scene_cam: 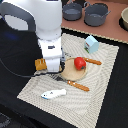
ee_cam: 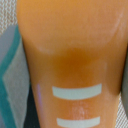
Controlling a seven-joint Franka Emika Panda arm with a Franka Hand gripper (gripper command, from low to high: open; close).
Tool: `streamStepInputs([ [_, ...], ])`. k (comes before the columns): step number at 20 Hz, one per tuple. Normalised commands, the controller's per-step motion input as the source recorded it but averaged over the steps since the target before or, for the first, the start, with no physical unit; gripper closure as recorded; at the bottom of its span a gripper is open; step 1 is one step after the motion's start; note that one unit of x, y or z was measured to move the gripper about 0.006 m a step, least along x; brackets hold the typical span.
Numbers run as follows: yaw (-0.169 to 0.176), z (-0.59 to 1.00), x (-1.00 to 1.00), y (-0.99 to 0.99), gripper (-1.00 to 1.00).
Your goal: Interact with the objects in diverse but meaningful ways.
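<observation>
My gripper is down at the placemat's edge on the exterior view's left, and its jaws stand either side of the orange-yellow ridged bread-like block, shut on it. In the wrist view the block fills the frame, with a grey-teal finger pressed against one side. The round red tomato sits on a round wooden plate beside the gripper. The pale blue carton stands further back. The white-and-blue fish lies on the mat near the front.
A beige woven placemat lies on the dark table. Two thin orange sticks lie by the plate. Two grey pots and a bowl stand at the back.
</observation>
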Motion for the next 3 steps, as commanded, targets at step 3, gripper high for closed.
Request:
streamStepInputs([
  [3, 0.005, 0.0, 0.06, 0.4, -1.0],
])
